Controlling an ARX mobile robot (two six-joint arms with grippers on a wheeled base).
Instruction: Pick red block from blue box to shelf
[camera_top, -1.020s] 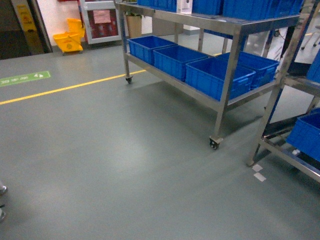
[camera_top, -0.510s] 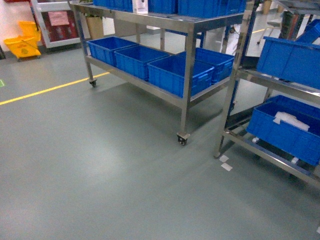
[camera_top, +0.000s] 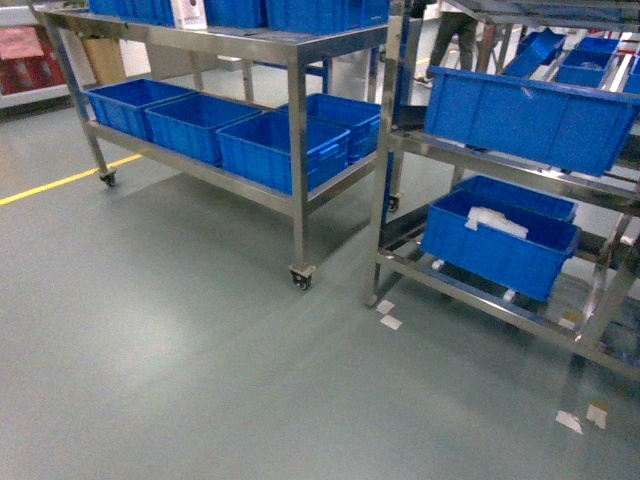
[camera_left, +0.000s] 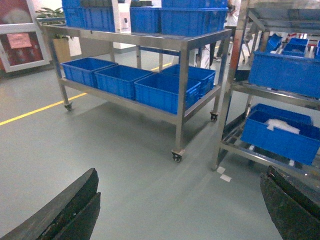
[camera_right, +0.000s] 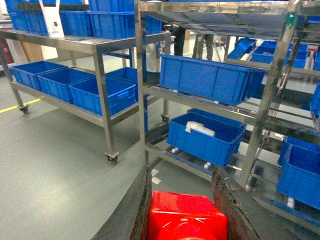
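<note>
In the right wrist view the glossy red block (camera_right: 186, 215) sits between the two dark fingers of my right gripper (camera_right: 181, 175), which is shut on it. The tall stainless-steel shelf (camera_right: 141, 75) stands ahead of that gripper; it also fills the right of the head view, shelf (camera_top: 383, 150). In the left wrist view, my left gripper (camera_left: 181, 175) is open over bare floor, with only the two dark fingertips (camera_left: 75, 200) showing at the bottom corners. The blue box is out of view. Neither gripper appears in the head view.
A wheeled steel cart (camera_top: 297, 150) with dark blue ribbed crates (camera_top: 270, 150) stands left of the shelf. The shelf holds more dark blue crates, one with a white item (camera_top: 497, 222). White tape marks (camera_top: 386, 315) and a yellow line (camera_top: 60, 182) lie on the grey floor.
The head view has swung to the right: the wheeled cart slid left in the picture and the tall shelf with its crates came fully into view on the right.
</note>
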